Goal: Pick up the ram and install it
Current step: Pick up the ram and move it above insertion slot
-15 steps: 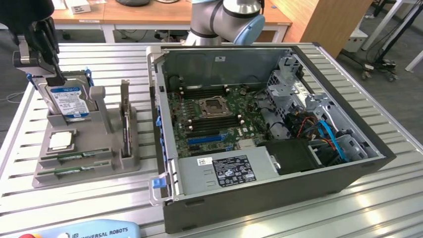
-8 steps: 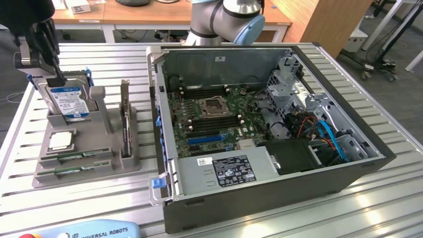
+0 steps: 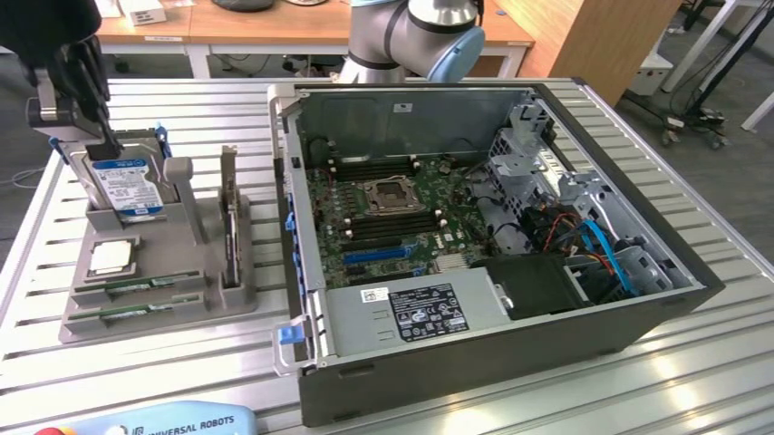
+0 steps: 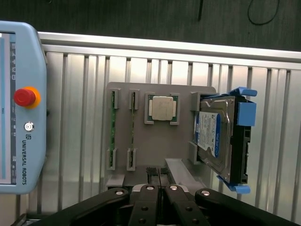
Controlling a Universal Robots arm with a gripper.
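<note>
An open computer case (image 3: 484, 358) stands on the slatted bench (image 3: 701, 381) beside a grey holder (image 3: 230, 304), which carries an upright hard drive (image 3: 127, 190) and a processor chip (image 3: 111, 256). The ram (image 4: 113, 125) stands on its long edge in the holder slot farthest from the chip, with a second stick (image 4: 133, 123) just beside it. The claw (image 4: 159, 173) hangs above the holder's edge with its fingertips pressed together, gripping nothing.

Table (image 3: 677, 381) ribbed bare aluminium, matt sheen. Holder (image 3: 158, 322) matt grey plastic. Ram (image 4: 113, 123) dull green circuit board. Hard drive (image 4: 225, 136) shiny metal, label (image 4: 208, 134) glossy blue. Processor (image 4: 162, 108) satin silver metal. Computer case (image 3: 484, 362) dark matt metal. Pendant (image 4: 23, 117) smooth light-blue plastic.
</note>
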